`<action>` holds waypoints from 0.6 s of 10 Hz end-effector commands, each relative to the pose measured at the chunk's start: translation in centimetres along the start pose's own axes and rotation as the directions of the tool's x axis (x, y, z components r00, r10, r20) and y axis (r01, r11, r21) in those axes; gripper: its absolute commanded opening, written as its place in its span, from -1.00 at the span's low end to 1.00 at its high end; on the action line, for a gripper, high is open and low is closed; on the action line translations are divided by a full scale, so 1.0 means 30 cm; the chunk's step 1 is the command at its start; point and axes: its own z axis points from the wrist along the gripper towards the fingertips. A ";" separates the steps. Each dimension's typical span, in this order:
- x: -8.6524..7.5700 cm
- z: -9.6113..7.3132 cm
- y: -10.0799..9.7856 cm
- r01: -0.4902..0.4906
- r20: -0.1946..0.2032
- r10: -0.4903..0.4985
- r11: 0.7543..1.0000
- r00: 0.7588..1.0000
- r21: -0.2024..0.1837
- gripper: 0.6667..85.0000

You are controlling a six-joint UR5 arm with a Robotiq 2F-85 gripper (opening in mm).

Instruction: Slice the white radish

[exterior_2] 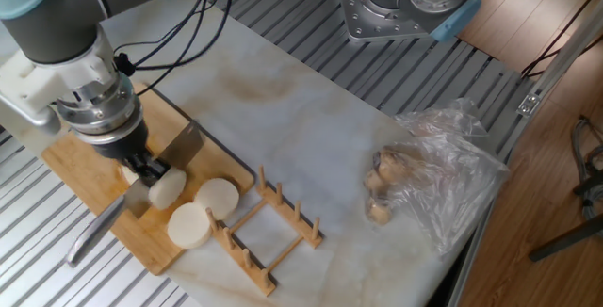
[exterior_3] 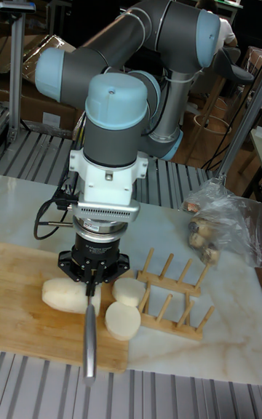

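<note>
Knife down on the white radish!
We see the gripper clamped on the knife; radish on the cutting board, two discs beside the wooden rack.

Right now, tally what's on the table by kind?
White radish stub: 1
Cut radish discs: 2
Knife, held in the gripper: 1
Bamboo cutting board: 1
Wooden dish rack: 1
Clear plastic bag of brownish lumps: 1
Total: 7
</note>
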 end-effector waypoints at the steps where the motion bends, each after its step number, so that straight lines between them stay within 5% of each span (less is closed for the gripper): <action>1: -0.024 0.005 -0.002 -0.022 0.024 0.021 1.000 1.000 0.018 -0.98; 6: -0.054 0.007 -0.046 -0.018 0.024 0.017 0.999 1.000 0.045 -0.98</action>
